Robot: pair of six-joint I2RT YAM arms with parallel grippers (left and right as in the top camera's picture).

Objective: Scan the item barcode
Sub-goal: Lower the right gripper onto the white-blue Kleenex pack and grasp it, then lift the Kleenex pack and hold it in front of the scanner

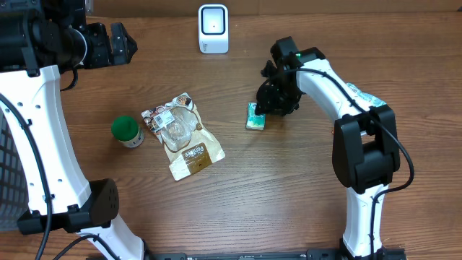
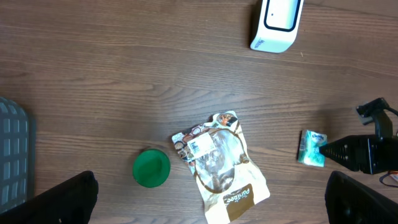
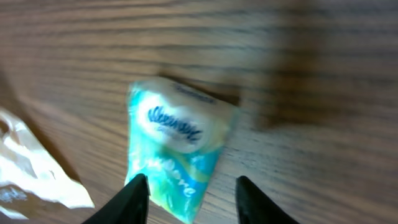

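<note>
Dark wood-grain bench point(image 1: 289, 195), matte. Tissue pack point(image 3: 177, 143): soft, crinkly plastic, teal and white, oblong, lying flat with its oval printed label up. Its near end sits between the fingertips of the right hand point(image 3: 191, 183); its long axis runs out ahead of them, slightly skewed. That hand is partly spread and grips nothing. Left hand point(image 2: 211, 180) spread wide, empty; pack well off toward its right finger.

Tissue pack point(image 1: 255, 116): one, at right claw point(image 1: 270, 102) tips.
Snack pouch point(image 1: 183, 136): one, left of claw.
Green-lidded jar point(image 1: 126, 131): one, farther left.
Scanner point(image 1: 213, 29): one.
</note>
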